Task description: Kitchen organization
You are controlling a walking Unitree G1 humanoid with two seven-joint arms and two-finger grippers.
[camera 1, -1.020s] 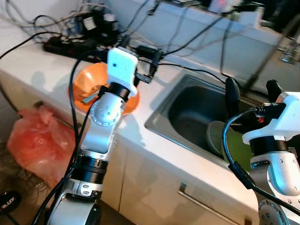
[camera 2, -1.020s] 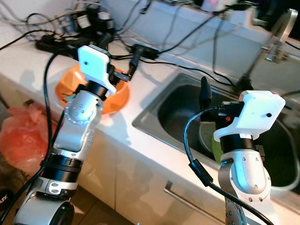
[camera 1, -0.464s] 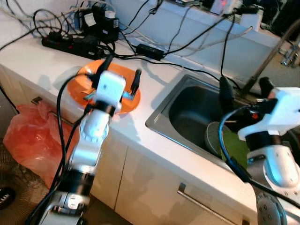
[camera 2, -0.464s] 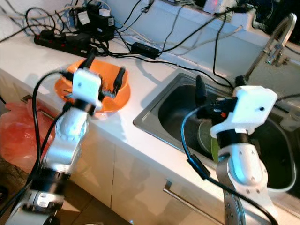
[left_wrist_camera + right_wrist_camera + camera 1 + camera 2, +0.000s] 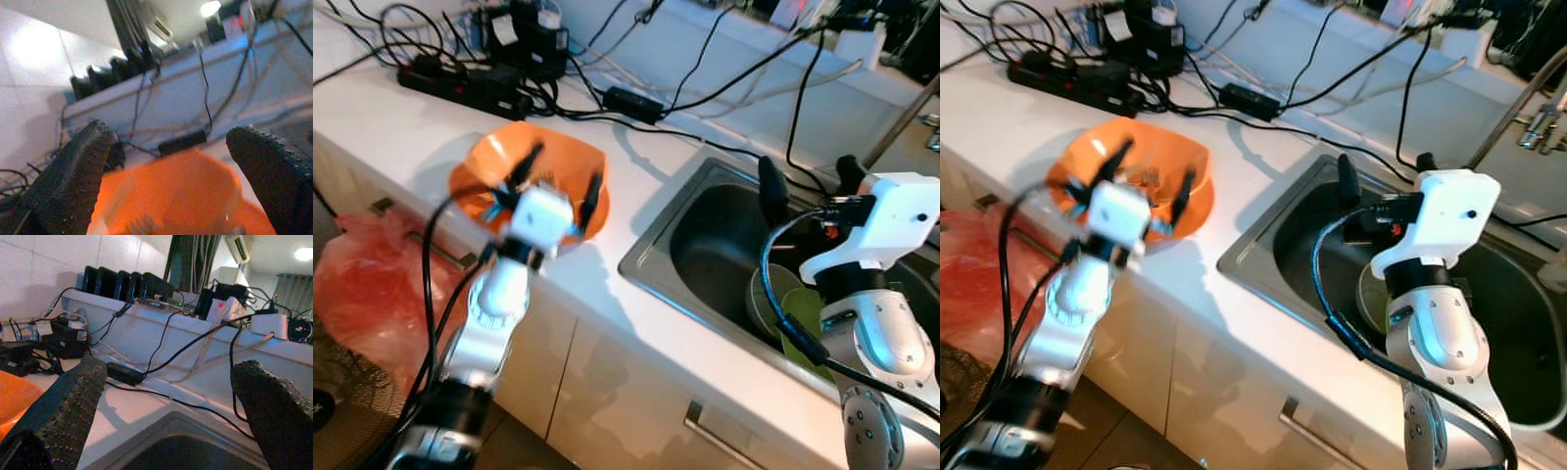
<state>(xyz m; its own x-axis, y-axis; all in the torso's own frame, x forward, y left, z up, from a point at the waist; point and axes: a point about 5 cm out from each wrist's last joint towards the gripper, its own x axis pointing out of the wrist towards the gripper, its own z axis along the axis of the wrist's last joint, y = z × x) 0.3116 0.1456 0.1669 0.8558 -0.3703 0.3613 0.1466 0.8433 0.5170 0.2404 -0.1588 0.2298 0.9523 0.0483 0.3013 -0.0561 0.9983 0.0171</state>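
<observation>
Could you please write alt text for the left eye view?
The left gripper, fingers open, reaches over an orange bowl on a white counter. The right gripper, also open, hovers above a steel sink holding dishes, with a tangle of black cables behind.

Motion blur is smearing the left arm (image 5: 499, 304) and the left gripper (image 5: 553, 171) over the orange bowl (image 5: 553, 157), leaving the bowl's contents unreadable. The right arm (image 5: 1430, 323) is covering most of the plates (image 5: 773, 294) lying in the sink (image 5: 705, 235). The red plastic bag (image 5: 372, 284) is running off the frame's edge.
</observation>
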